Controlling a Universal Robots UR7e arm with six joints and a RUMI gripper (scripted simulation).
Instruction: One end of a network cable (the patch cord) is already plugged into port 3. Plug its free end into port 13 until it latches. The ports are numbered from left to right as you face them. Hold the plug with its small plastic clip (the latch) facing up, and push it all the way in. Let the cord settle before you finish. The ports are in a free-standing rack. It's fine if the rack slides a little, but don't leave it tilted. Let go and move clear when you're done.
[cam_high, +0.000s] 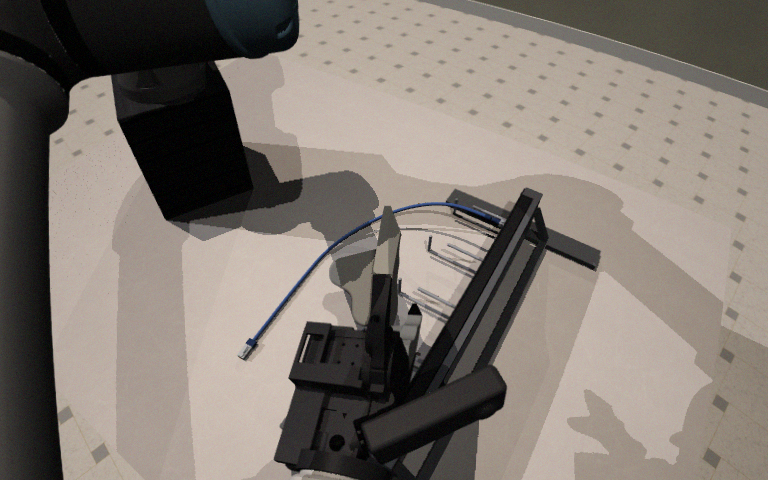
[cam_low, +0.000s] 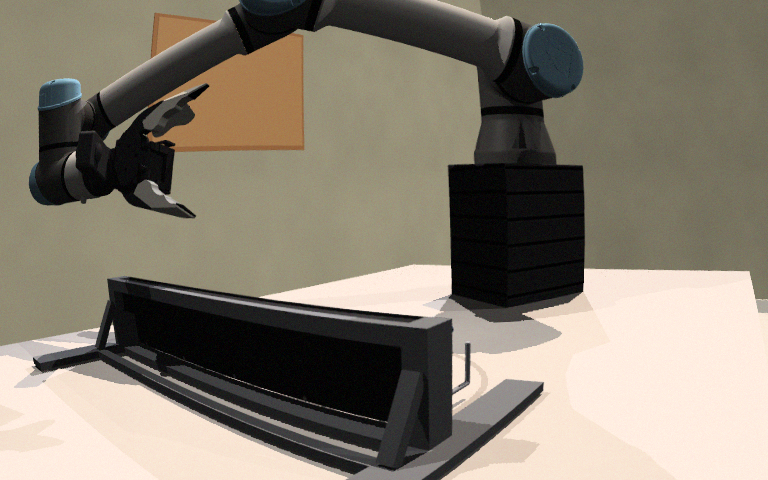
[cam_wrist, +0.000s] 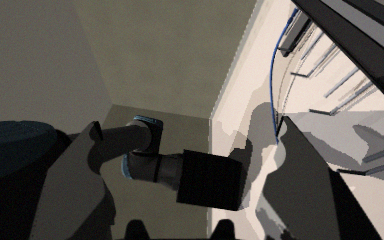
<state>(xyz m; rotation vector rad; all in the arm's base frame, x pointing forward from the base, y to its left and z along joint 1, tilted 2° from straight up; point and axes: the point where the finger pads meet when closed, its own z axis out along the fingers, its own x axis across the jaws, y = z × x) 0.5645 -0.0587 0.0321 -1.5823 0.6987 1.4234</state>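
- My gripper (cam_low: 169, 153) hangs high above the table (cam_low: 651, 362), jaws spread as wide as they go, with nothing between them.
- The free plug (cam_high: 244, 349) lies flat on the table, well below my jaws and off to one side, on the port side of the rack (cam_low: 436, 331). I touch neither it nor the cord.
- The blue patch cord (cam_high: 317, 257) arcs along the table from that plug to its other end, which is seated in the rack face near the rack's far end (cam_high: 497, 219) in the top view; I take that to be port 3.
- I judge the step in hand to be the approach: nothing is grasped and port 13 has no plug in it yet.
- The next move calls for coming down over the free plug, lining my jaws across its body, and closing on it so the latch faces up. I cannot tell from these views which way the latch faces now.
- After that, the plug needs carrying to port 13 and pushing straight in, gently enough not to tip the rack.
- The rack stands level on its feet (cam_low: 509, 390), not tilted.
- As for what it holds: only the one cord end is visible in its face; the ports themselves are too dark to make out.
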